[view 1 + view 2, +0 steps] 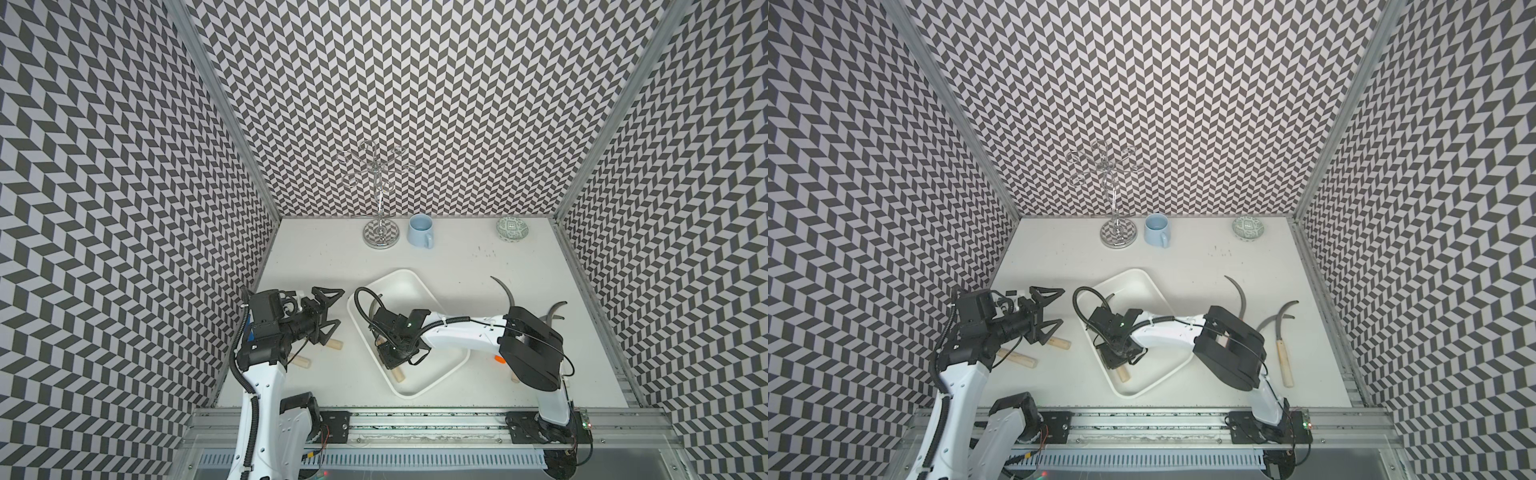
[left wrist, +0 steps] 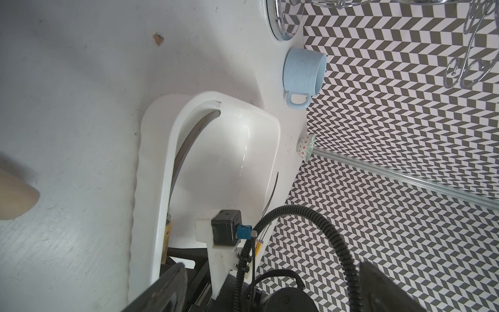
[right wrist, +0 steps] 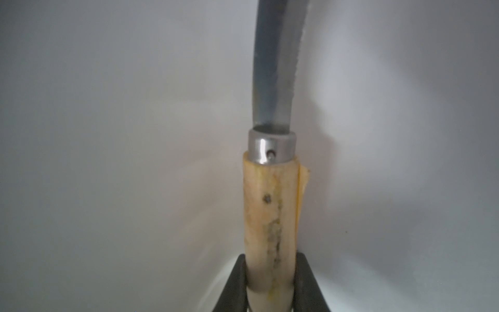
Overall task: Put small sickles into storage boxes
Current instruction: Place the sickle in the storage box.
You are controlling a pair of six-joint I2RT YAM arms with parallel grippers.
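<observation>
A white storage box [image 1: 415, 276] lies slantwise at mid-table in both top views. My right gripper [image 1: 392, 361] reaches down into it, shut on the pale wooden handle [image 3: 270, 216] of a small sickle. Its grey blade [image 3: 275, 81] runs along the box floor toward the box wall [image 2: 167, 151]. My left gripper [image 1: 336, 309] hangs open and empty, left of the box. Below it two wooden sickle handles [image 1: 1059, 343] [image 1: 1021, 359] lie on the table. More sickles lie at the right: a curved blade [image 1: 1239, 291], a wooden-handled one [image 1: 1284, 357], and an orange handle tip [image 1: 500, 359].
At the back wall stand a chrome hook rack [image 1: 379, 232], a light blue mug [image 1: 420, 230] and a small green-patterned bowl [image 1: 513, 228]. Patterned walls close three sides. An aluminium rail [image 1: 415, 415] carrying both arm bases runs along the front edge.
</observation>
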